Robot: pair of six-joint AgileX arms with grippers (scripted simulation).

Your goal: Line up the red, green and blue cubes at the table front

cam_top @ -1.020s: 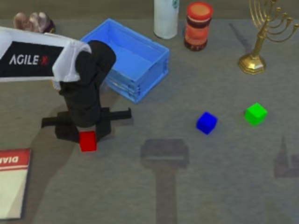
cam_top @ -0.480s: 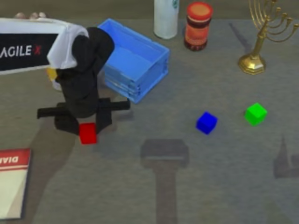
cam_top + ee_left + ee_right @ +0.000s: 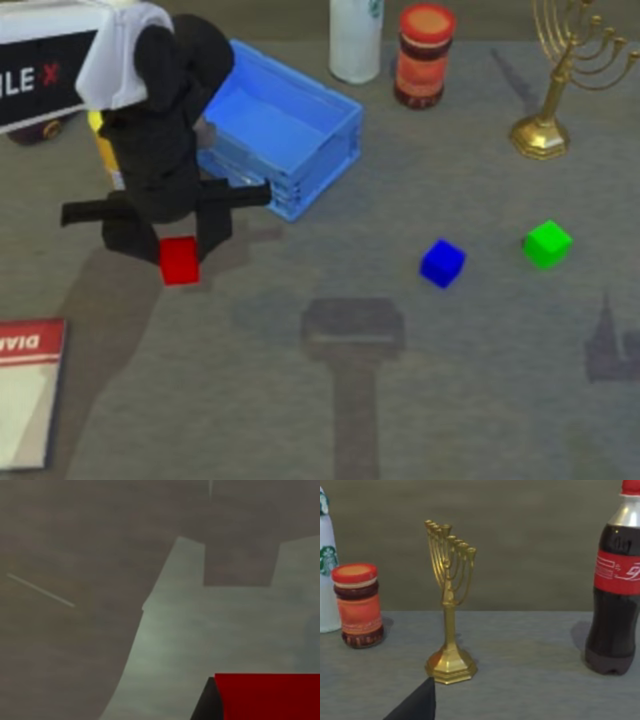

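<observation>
My left gripper (image 3: 180,258) is shut on the red cube (image 3: 180,261) and holds it above the table (image 3: 400,420) at the left, just in front of the blue crate. The left wrist view shows the red cube (image 3: 267,697) close up beside one dark finger (image 3: 206,706), with the arm's shadow on the table below. The blue cube (image 3: 442,263) lies right of centre. The green cube (image 3: 547,243) sits a little further right, apart from it. Of my right gripper (image 3: 417,706) only a dark tip shows in the right wrist view; that arm is outside the top view.
A blue slatted crate (image 3: 290,130) stands at the back left. A white bottle (image 3: 356,38), a red-lidded jar (image 3: 425,55) and a gold candelabrum (image 3: 560,90) line the back. A book (image 3: 25,390) lies at the front left. A cola bottle (image 3: 617,580) stands near the candelabrum (image 3: 449,605).
My left gripper has risen and drawn back toward the crate with the red cube in it. The blue and green cubes have not moved.
</observation>
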